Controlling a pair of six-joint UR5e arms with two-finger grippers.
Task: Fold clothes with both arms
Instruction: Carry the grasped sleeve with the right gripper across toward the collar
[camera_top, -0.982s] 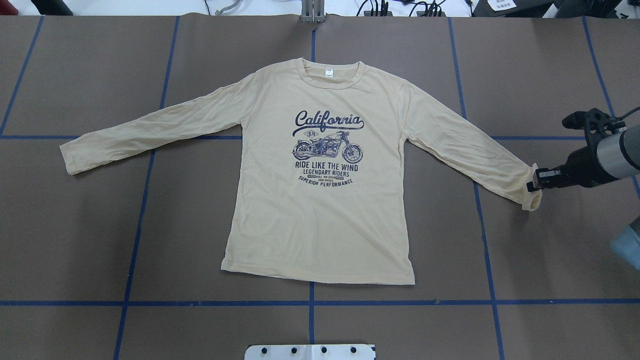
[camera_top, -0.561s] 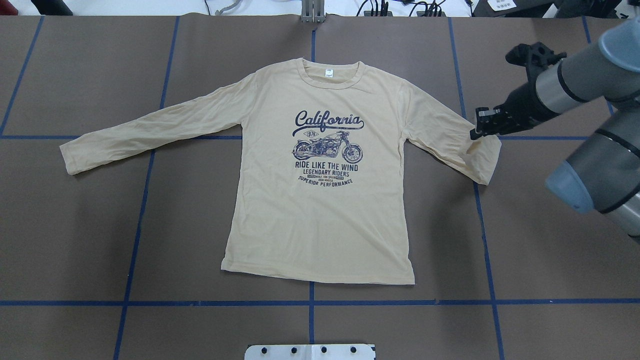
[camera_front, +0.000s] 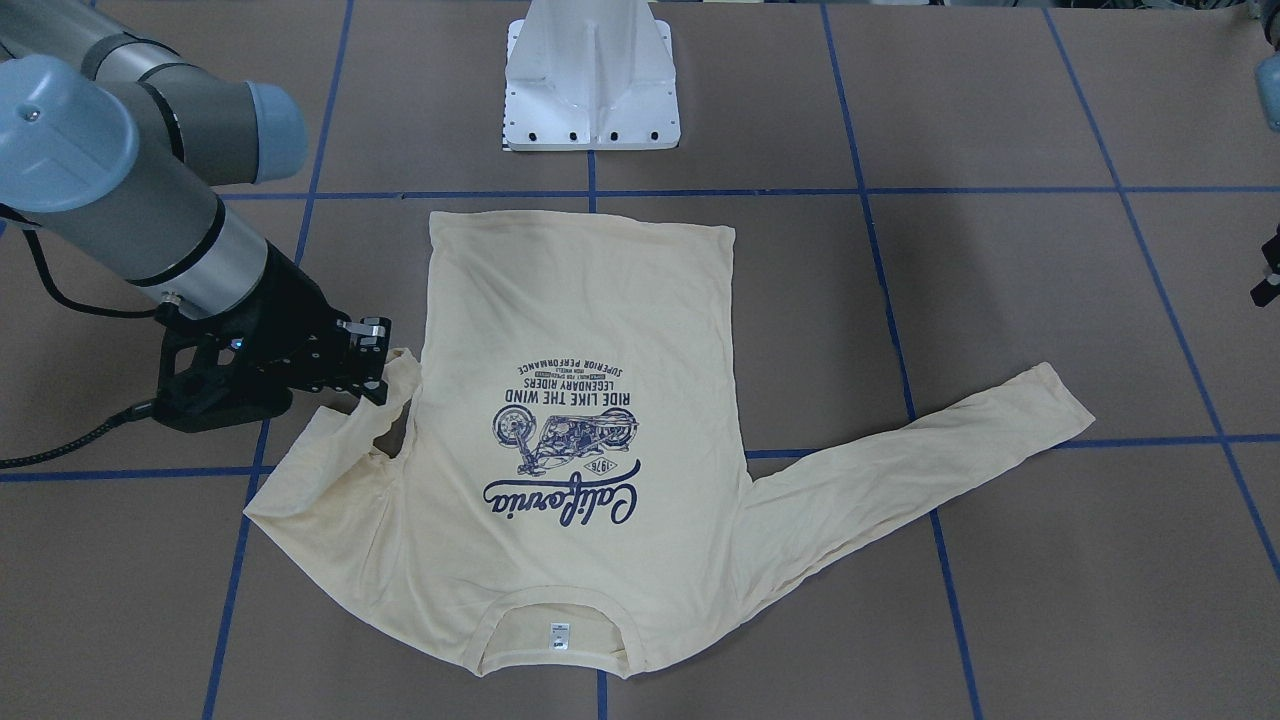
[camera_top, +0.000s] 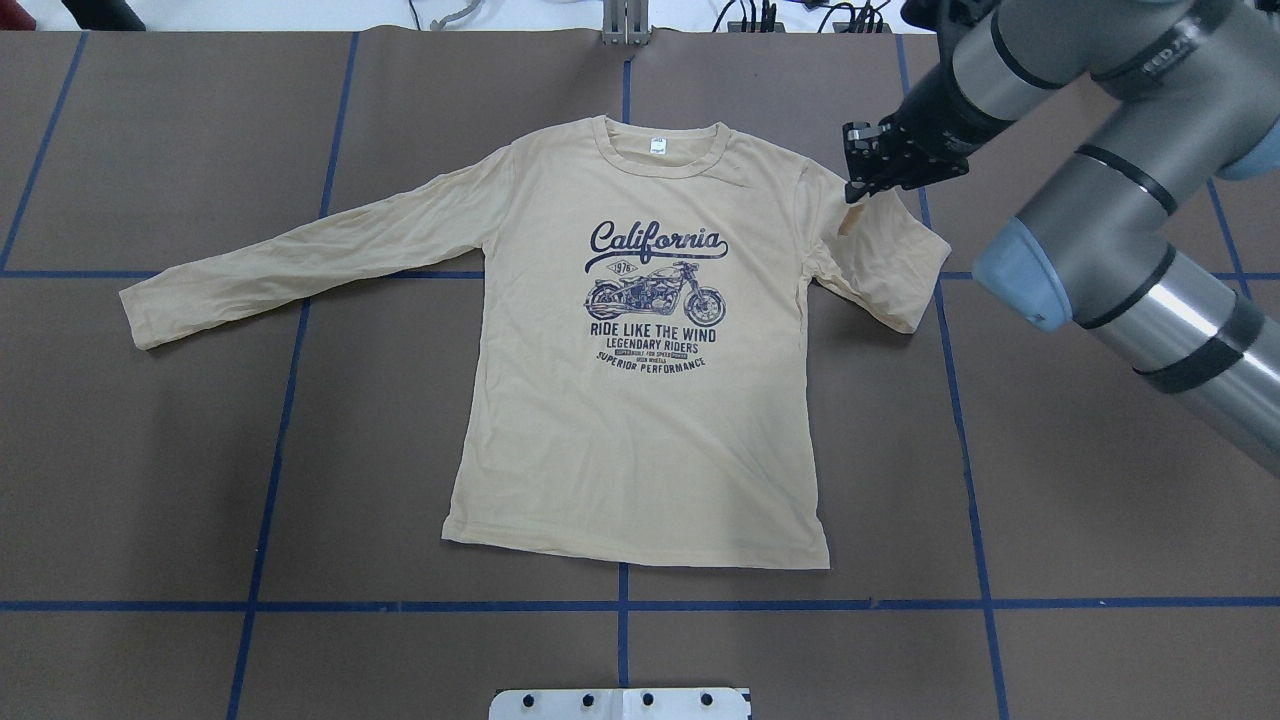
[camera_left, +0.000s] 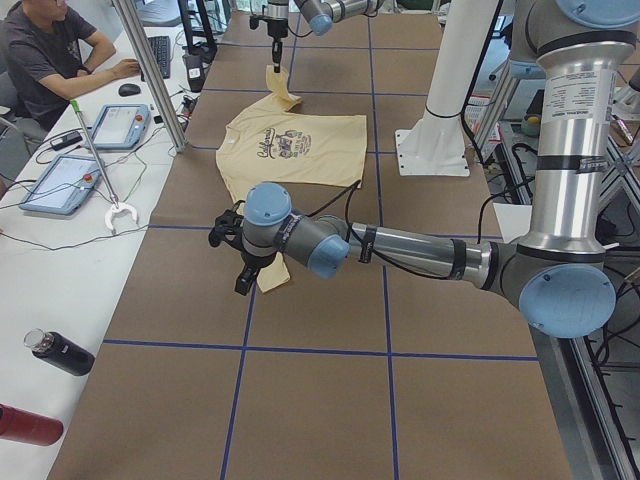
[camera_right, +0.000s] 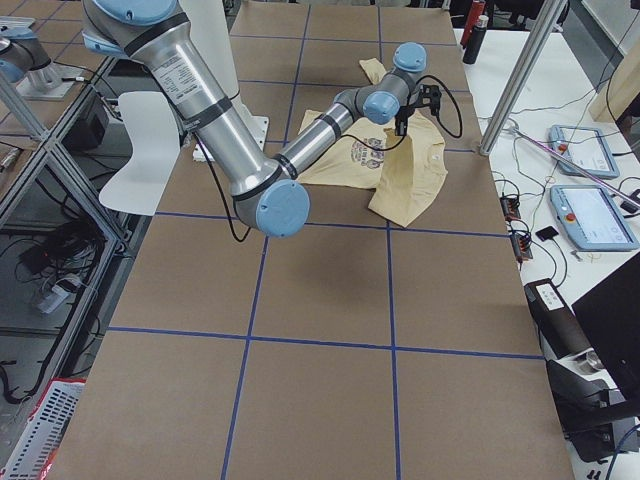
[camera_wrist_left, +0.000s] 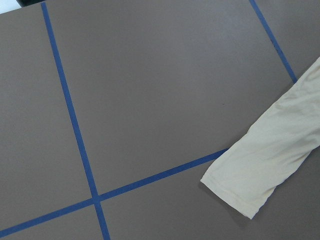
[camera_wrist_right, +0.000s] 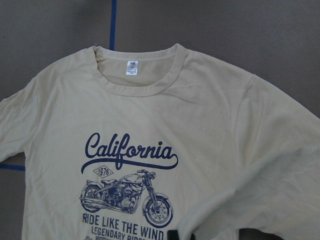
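Overhead exterior shows the right gripper (camera_top: 857, 192) pinched shut on the cuff of the shirt (camera_top: 640, 440), the sleeve doubled back just beneath it. Only exterior left shows the left gripper (camera_left: 242, 280), near the other cuff; I cannot tell how far it is open.

One T-shirt (camera_top: 640, 450), two arms (camera_top: 1120, 230), one pedestal (camera_front: 592, 80).

Brown table (camera_top: 150, 450), blue tape grid (camera_top: 400, 605); white side desk (camera_left: 55, 295).

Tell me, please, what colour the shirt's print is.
Navy print on the cream shirt; the right wrist view shows it best.
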